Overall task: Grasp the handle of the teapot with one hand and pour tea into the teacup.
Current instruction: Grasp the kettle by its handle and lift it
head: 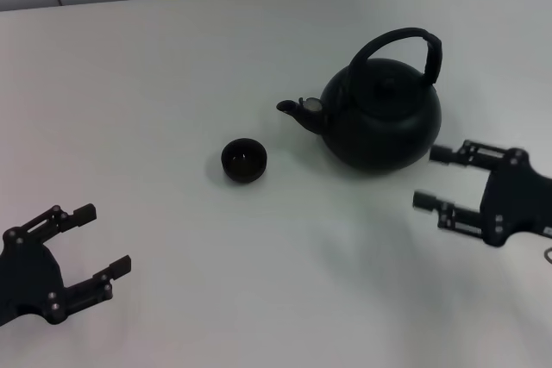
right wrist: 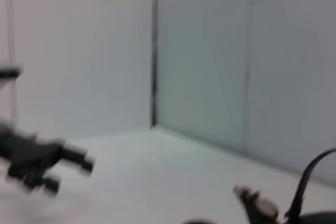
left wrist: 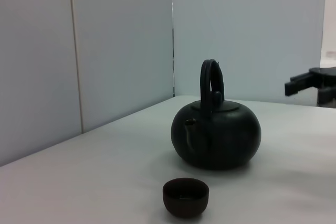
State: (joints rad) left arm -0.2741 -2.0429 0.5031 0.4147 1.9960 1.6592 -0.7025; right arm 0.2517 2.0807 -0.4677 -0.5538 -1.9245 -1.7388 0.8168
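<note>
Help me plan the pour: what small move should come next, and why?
Probably raise the right gripper toward the handle. It is open and sits low beside the teapot, touching nothing, while the handle arches above the pot. The teacup stands apart in front of the spout, and the left gripper is parked open, far off.

head: overhead, looking down | wrists: low, table-level | shared: teapot (head: 381, 114)

handle (head: 405, 45): open above | teacup (head: 244, 160): fronts spout | right hand (head: 434, 178): beside teapot (head: 384, 118)
</note>
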